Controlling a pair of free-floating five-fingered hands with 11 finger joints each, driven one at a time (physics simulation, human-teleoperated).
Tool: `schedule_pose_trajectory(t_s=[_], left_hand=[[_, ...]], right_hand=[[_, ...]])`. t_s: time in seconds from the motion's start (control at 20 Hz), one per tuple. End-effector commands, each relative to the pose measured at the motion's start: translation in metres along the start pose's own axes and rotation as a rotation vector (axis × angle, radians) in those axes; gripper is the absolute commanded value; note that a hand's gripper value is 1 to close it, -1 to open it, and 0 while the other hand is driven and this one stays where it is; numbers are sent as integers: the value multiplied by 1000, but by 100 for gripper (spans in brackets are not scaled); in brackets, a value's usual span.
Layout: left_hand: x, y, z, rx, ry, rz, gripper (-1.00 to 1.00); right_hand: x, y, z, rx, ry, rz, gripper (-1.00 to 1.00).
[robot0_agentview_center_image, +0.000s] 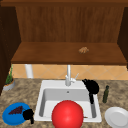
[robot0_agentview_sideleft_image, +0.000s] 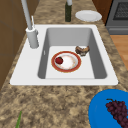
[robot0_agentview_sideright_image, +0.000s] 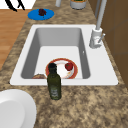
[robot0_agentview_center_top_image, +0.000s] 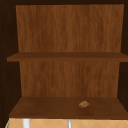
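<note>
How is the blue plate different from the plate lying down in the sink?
The blue plate lies on the counter left of the sink and is plain blue; the sink plate lies in the basin and is white with a red rim. The blue plate carries dark grapes; the sink plate holds a small red fruit. Both are round and lie flat.

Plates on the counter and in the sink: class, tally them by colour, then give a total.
Blue plate: 1
White plate: 1
Red-rimmed plate: 1
Total: 3
</note>
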Motion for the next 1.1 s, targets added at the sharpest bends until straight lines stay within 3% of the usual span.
schedule_pose_trajectory(t_s=[0.0, 0.35, 0.55, 0.9, 1.05], left_hand=[[0, 0, 0, 0, 0, 0, 0], [0, 0, 0, 0, 0, 0, 0], [0, 0, 0, 0, 0, 0, 0], [0, 0, 0, 0, 0, 0, 0], [0, 0, 0, 0, 0, 0, 0]], right_hand=[[0, 10, -5, 1, -90, -119, -100], [-4, 40, -21, -32, -215, -154, -100], [-10, 45, -64, -32, -185, -141, -100], [-17, 56, -119, -34, -194, -157, -100], [-24, 75, -145, -30, -193, -153, -100]])
